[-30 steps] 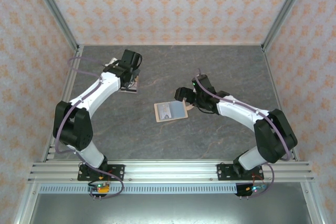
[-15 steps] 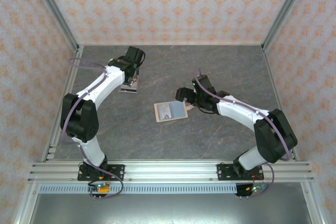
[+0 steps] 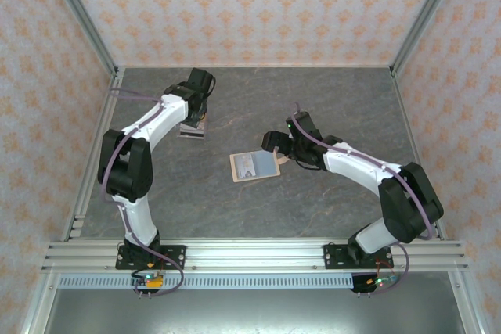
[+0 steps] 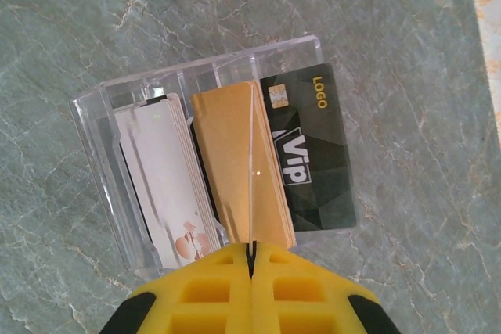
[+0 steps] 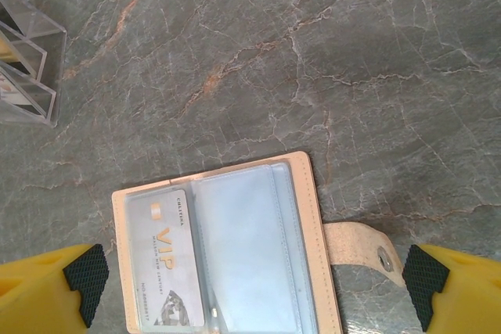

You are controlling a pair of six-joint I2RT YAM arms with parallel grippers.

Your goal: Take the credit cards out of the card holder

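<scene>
Over the clear tray [image 4: 100,137], the left gripper [image 4: 250,254] pinches a thin credit card [image 4: 251,185] edge-on; the right gripper [image 5: 256,283] hangs released above the open card holder [image 5: 304,201].

Card holder [image 5: 252,260]: beige, pale blue pockets. Black credit card [image 4: 313,158], gold lettering; tan-orange card [image 4: 227,162]; white card [image 4: 160,174]. Table [image 5: 352,52]: grey, marble veining.

There was one card holder [image 5: 249,256] (spread open) with one grey-white card [image 5: 166,271] in it. One clear tray [image 4: 94,123] held one black card [image 4: 313,162], one tan stack [image 4: 235,162] and one white stack [image 4: 168,170].
</scene>
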